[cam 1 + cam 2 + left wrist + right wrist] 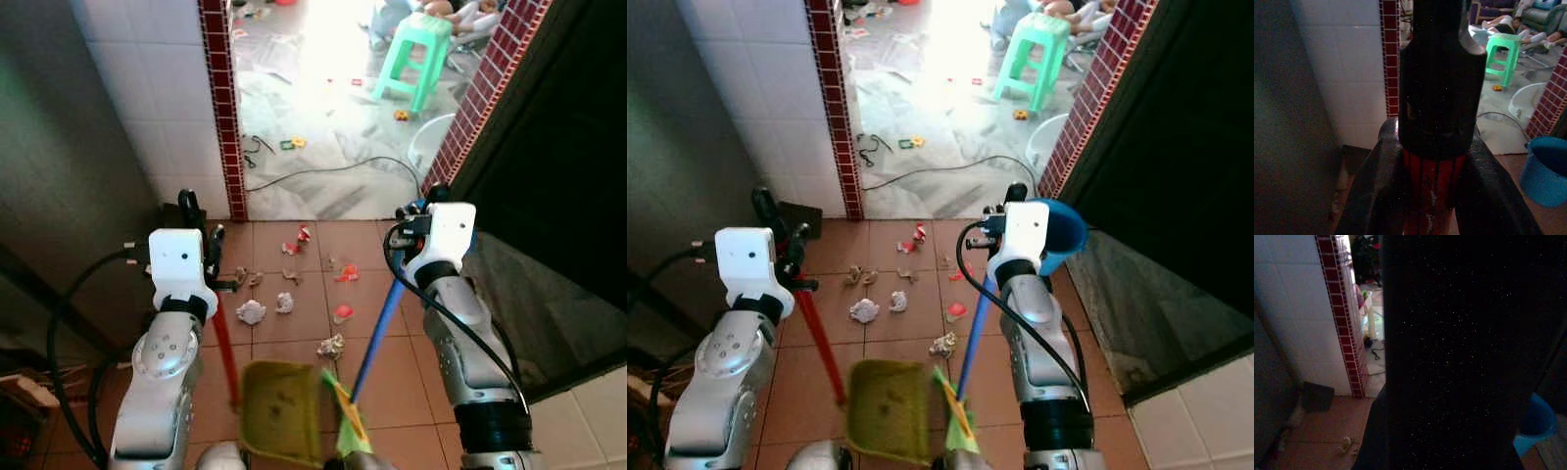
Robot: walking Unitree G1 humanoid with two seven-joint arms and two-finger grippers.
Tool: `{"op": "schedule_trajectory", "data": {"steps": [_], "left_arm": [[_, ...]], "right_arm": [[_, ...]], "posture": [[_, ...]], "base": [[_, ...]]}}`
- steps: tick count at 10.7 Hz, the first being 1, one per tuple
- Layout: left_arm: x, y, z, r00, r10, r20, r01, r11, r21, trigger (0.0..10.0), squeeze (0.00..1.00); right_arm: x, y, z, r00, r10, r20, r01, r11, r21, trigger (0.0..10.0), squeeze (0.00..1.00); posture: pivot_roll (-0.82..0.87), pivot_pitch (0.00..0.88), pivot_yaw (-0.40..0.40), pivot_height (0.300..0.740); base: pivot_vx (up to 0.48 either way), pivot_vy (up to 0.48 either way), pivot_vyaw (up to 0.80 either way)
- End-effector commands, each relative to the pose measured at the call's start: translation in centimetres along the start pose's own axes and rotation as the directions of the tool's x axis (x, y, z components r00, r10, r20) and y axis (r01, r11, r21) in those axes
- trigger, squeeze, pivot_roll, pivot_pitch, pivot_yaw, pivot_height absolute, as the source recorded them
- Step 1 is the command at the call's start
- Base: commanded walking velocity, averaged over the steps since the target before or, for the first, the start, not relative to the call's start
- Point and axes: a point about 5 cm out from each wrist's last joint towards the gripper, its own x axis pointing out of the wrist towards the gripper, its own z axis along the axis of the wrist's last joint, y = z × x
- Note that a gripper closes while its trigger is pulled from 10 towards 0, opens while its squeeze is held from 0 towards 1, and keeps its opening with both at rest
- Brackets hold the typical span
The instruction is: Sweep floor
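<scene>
Item: floor-sweeping set, both my pincers engaged.

Head views: my left gripper (pixel 201 238) holds the red-handled yellow-green plastic dustpan (pixel 281 409), near centre; my right gripper (pixel 1004 217) holds the blue-handled broom (pixel 377 336), bristles beside the pan. White crumpled paper scraps (pixel 252 311) and red litter (pixel 342 313) lie farther off on brown tiles.
Left wrist view: fingers (pixel 1376 196) clenched around the red handle.
Right wrist view: dark; grasp presumed, closure unclear.
Risk, my judgement: a hard stroke scatters light scraps past the pan.
</scene>
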Motion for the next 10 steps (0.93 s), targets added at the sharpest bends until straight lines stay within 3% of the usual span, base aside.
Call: {"op": "schedule_trajectory", "data": {"steps": [1, 4, 7, 8, 10], "left_arm": [[0.3, -0.1, 1.2, 0.998, 0.003, 0.056, -0.002, 1.000, -0.002, 10.0, 0.00], [0.4, -1.7, 1.1, 0.998, -0.036, 0.051, 0.037, 0.999, -0.037, 10.0, 0.00], [2.0, -2.6, 3.4, 0.991, -0.035, 0.127, 0.042, 0.997, -0.057, 10.0, 0.00], [1.9, -2.8, 3.2, 0.993, -0.036, 0.113, 0.043, 0.997, -0.061, 10.0, 0.00], [1.8, -2.7, 3.2, 0.992, -0.053, 0.115, 0.055, 0.998, -0.014, 10.0, 0.00]], "right_arm": [[0.1, -0.4, 0.8, 1.000, -0.010, 0.028, 0.010, 1.000, -0.003, 10.0, 0.00], [0.1, -0.7, 0.3, 1.000, 0.001, 0.004, -0.001, 1.000, 0.002, 10.0, 0.00], [0.9, -0.3, 2.0, 0.998, 0.025, 0.050, -0.022, 0.998, -0.063, 10.0, 0.00], [0.6, -0.3, 1.7, 0.999, 0.008, 0.043, -0.007, 0.999, -0.041, 10.0, 0.00], [-0.1, -0.4, 0.8, 1.000, 0.002, -0.002, -0.002, 1.000, -0.021, 10.0, 0.00]], "posture": [[0.03, 0.024, -0.063, 0.740], [0.02, 0.020, -0.069, 0.740], [-0.06, 0.050, -0.093, 0.740], [-0.06, 0.060, -0.061, 0.740], [-0.03, 0.050, -0.066, 0.740]], "base": [[0.000, 0.000, 0.00], [0.000, 0.000, 0.00], [0.000, 0.000, 0.00], [0.000, 0.000, 0.00], [0.000, 0.000, 0.00]]}}
